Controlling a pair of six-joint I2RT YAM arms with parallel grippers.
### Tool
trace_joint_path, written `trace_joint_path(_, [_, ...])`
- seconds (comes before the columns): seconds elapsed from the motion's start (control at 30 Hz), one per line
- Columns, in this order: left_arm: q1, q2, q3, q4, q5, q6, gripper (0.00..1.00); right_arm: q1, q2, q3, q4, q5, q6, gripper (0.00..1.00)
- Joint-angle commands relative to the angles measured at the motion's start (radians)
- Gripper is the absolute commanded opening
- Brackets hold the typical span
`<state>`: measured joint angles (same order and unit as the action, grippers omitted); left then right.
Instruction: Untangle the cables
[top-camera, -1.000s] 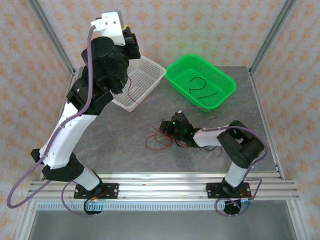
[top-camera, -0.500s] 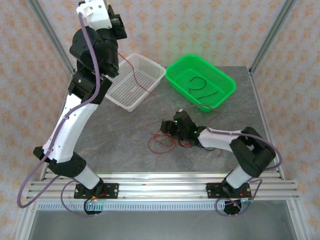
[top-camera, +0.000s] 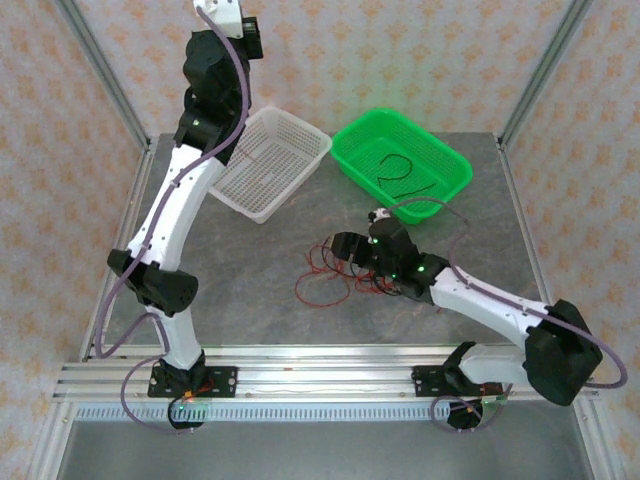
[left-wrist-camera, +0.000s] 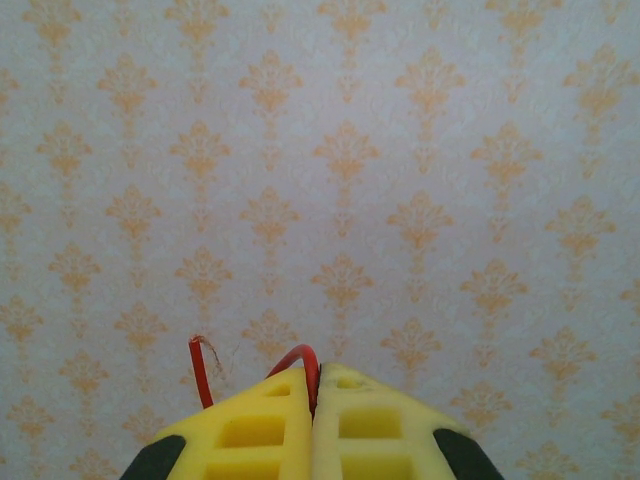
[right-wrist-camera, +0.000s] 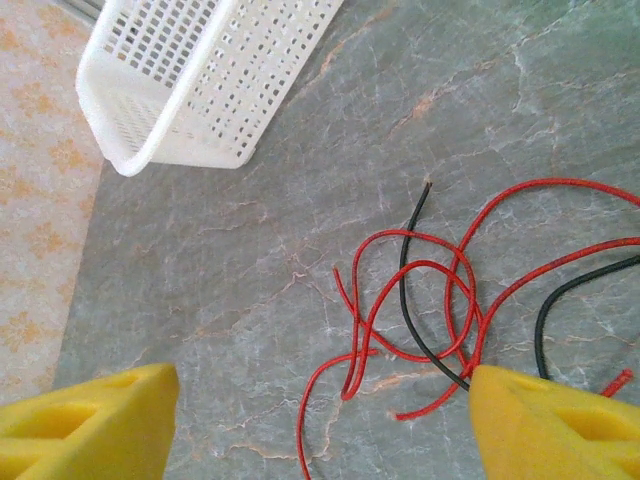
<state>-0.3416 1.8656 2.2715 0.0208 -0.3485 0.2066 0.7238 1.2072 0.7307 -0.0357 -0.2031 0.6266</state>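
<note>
- The left gripper is lifted high near the back wall. Its yellow fingers are clamped on a red wire, and a short curl pokes out past the tips.
- The right gripper hangs low over the table, its fingers spread wide and holding nothing.
- The cables lie loose on the table just ahead of those spread fingers: red loops crossed by a black strand.
- Risk, as I see it: closing here could catch several crossing strands at once and drag the whole clump. That would tighten the knot rather than free one wire.
- The pinched red wire might also slip out, as so little of it shows beyond the tips.
- The white basket sits well apart to the left, and the green basket, with a black cable inside, is beyond.
- There is bare table between the tangle and the white basket, so there is room to pull that way.
</note>
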Motion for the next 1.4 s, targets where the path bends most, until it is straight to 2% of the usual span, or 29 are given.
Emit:
trace_joint_path(0.0, [0.026,0.034,0.037,0.073,0.044,-0.019,0.00,0.005,-0.043,0.001,-0.052,0.039,-0.011,0.76])
trace_joint_path(0.2, [0.068,0.105,-0.050,0.092,0.048,-0.040,0.00,0.005,-0.062,-0.023,-0.066,0.049,-0.004,0.76])
trace_joint_path(0.53, [0.095,0.075,-0.501,0.258,0.071,-0.174,0.00,0.005,-0.078,-0.055,-0.099,0.075,0.001,0.76])
trace_joint_path(0.67, [0.095,0.075,-0.610,0.259,0.122,-0.269,0.00,0.005,-0.086,-0.056,-0.116,0.088,-0.002,0.76])
trace_joint_path(0.93, [0.095,0.184,-0.573,0.058,0.193,-0.393,0.00,0.005,-0.101,-0.059,-0.129,0.087,-0.004,0.76])
trace_joint_path(1.23, [0.098,0.396,-0.324,-0.243,0.217,-0.443,0.00,0.004,-0.142,-0.072,-0.165,0.097,0.000,0.76])
trace_joint_path(1.37, [0.102,0.453,-0.268,-0.323,0.222,-0.464,0.00,0.005,-0.156,-0.079,-0.173,0.099,0.004,0.76])
